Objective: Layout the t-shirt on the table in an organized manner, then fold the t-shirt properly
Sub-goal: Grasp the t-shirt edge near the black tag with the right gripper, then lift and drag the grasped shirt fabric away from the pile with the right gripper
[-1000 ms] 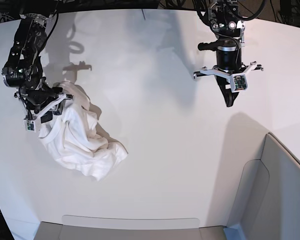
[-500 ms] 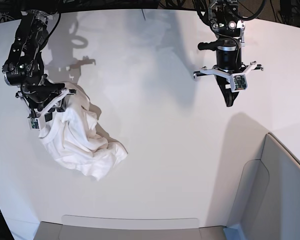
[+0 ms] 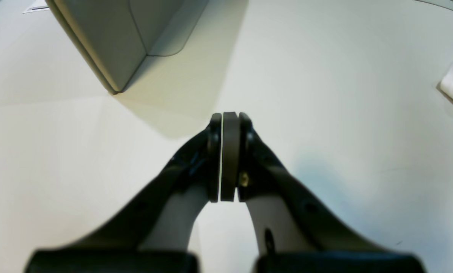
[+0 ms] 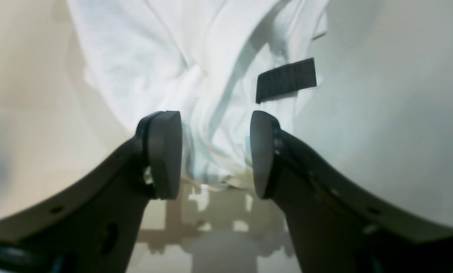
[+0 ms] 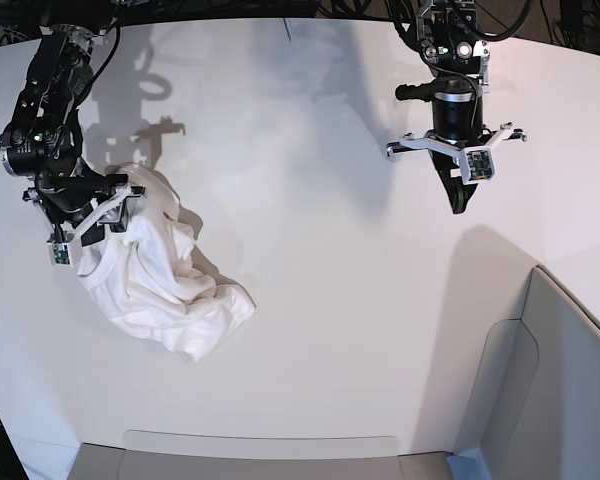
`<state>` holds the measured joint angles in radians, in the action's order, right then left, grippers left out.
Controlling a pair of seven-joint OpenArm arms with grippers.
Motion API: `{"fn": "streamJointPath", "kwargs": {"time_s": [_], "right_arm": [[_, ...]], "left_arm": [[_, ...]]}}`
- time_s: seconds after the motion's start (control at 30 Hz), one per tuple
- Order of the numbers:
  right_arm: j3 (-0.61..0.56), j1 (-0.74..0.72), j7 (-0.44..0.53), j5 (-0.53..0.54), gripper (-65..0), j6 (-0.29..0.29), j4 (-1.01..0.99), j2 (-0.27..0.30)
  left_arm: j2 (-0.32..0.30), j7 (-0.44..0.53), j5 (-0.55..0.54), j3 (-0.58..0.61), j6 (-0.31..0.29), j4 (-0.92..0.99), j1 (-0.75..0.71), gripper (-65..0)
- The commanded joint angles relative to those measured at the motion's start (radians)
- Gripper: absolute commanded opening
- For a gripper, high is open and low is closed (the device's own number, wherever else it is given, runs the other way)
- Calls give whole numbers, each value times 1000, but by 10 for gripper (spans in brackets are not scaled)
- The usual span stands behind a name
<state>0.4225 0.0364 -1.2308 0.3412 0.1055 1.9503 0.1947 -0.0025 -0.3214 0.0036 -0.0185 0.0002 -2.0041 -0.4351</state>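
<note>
Left wrist view: the left gripper has its dark pads pressed together on nothing, above the smooth matte white table.

Right wrist view: the right gripper stands parted, crumpled white cotton t-shirt between its fingers, black neck label beyond.

Base view: the t-shirt lies bunched beside the right gripper, well apart from the left gripper.

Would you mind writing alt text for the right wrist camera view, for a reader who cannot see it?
The right gripper, jaws open, hangs just over a bunched edge of the white t-shirt, which fills the upper part of the view. A small black neck label shows on the cloth beyond the right-hand finger, and the white table lies on either side.
</note>
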Motion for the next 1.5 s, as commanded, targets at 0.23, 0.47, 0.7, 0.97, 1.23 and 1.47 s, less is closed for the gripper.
{"fn": "streamJointPath", "kwargs": {"time_s": [0.23,0.47,0.7,0.97,1.23,1.47], "right_arm": [[6,-49,18,5,-357,6,-96,10],[2,-66,21,11,-357,7,-130,10],[-4,-129,21,12,-357,10,-266,7],[-106,-128,18,0,-371,133,-199,10],[-270,-134,18,-228,-650,136,-160,9],[-337,-131,19,-334,-650,136,-157,-45]], "left_arm": [[0,24,5,4,4,-16,0,-630],[0,24,5,2,4,-16,0,-630],[0,24,5,4,4,-16,0,-630],[0,24,5,4,4,-16,0,-630],[0,24,5,4,4,-16,-5,-630],[0,24,5,5,4,-16,-5,-630]]}}
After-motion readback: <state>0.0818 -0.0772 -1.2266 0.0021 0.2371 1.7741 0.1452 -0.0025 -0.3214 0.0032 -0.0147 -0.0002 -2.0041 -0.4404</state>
